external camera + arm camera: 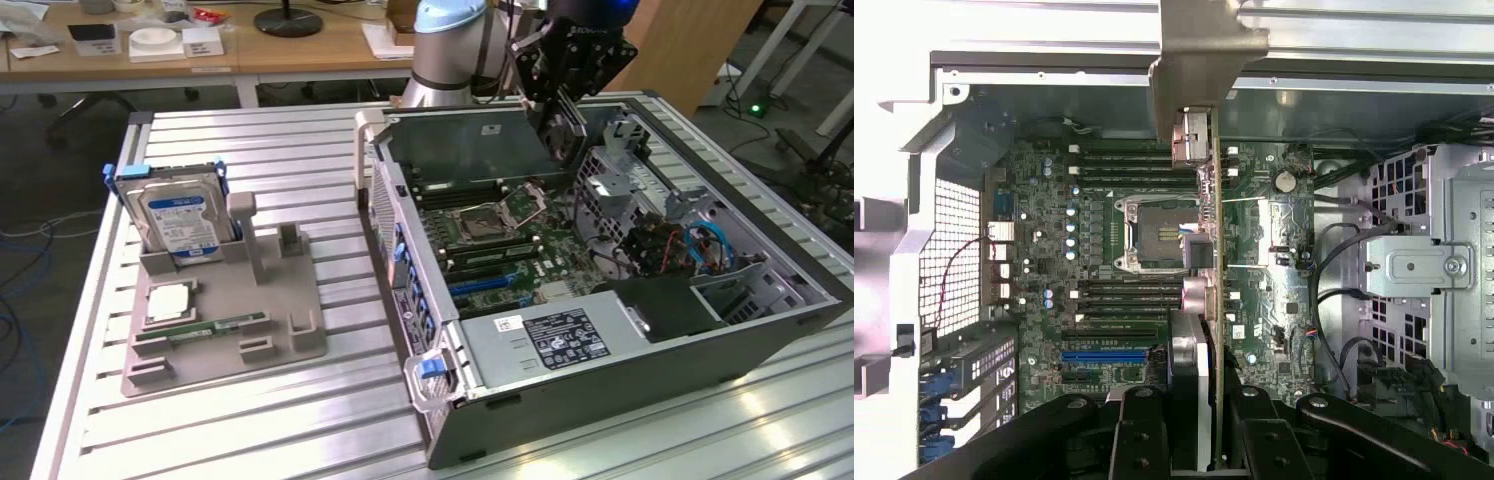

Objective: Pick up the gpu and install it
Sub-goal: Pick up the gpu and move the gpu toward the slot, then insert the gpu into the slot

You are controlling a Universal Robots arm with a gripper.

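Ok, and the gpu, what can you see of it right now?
The gpu is a thin, flat, dark card with a silvery metal bracket at one end. The gripper is shut on it and holds it on edge in the air over the open case, above the motherboard. It looks clear of the board, not seated in a slot, and only the gripper seems to touch it.

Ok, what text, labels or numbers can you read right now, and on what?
No text can be read.
hard drive label, blue and white: print too small.
power supply label and white sticker: blurred.
motherboard markings: too small.
gpu, held edge-on: no print visible.
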